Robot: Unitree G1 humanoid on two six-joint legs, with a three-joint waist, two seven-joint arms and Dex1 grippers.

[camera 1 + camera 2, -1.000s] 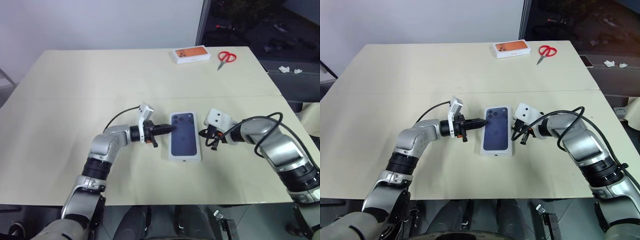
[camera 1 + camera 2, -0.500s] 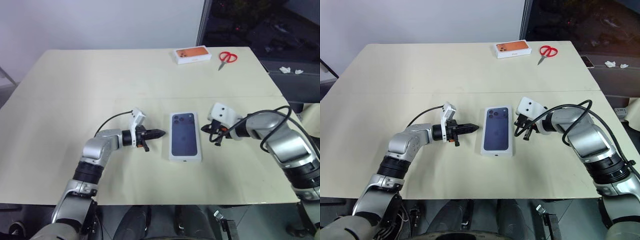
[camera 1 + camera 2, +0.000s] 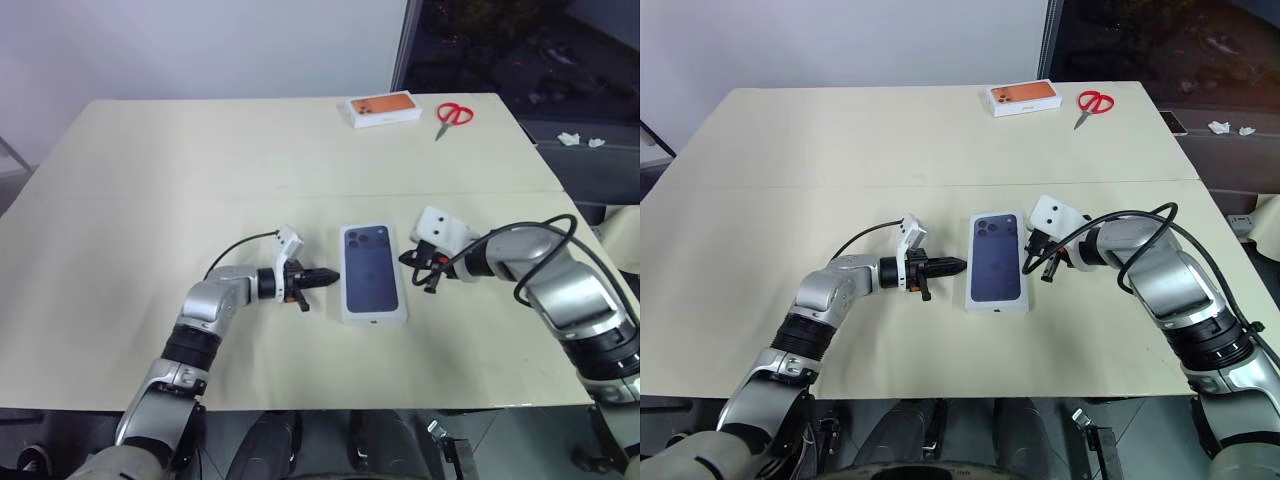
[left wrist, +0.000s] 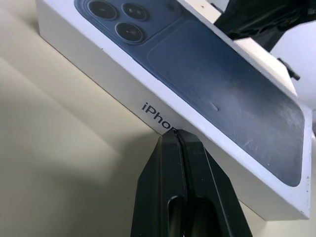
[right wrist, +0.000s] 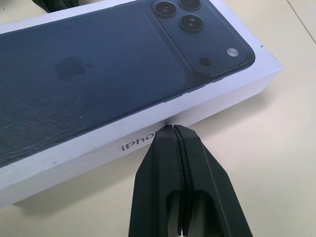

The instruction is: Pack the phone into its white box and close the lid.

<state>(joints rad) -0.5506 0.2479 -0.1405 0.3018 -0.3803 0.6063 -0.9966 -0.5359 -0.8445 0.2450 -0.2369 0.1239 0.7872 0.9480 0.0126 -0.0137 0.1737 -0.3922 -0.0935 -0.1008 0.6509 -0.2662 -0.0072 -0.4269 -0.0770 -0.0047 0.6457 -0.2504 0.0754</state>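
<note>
Squeezing the lid (image 3: 371, 274) down from both long sides looks like our step, since it already sits on the table (image 3: 200, 160) over the box. Left gripper (image 3: 325, 275) and right gripper (image 3: 1026, 266) are pinched shut, empty, tips at its walls, so we'd push evenly.

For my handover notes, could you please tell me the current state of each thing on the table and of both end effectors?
lid: closed down over the white box, printed face up, flat on the table.
left end effector: shut, empty, tip at the lid's side.
right end effector: shut, empty, tip at the lid's opposite side.
orange-topped box: closed, at the far edge.
scissors: blades shut, beside it.
</note>
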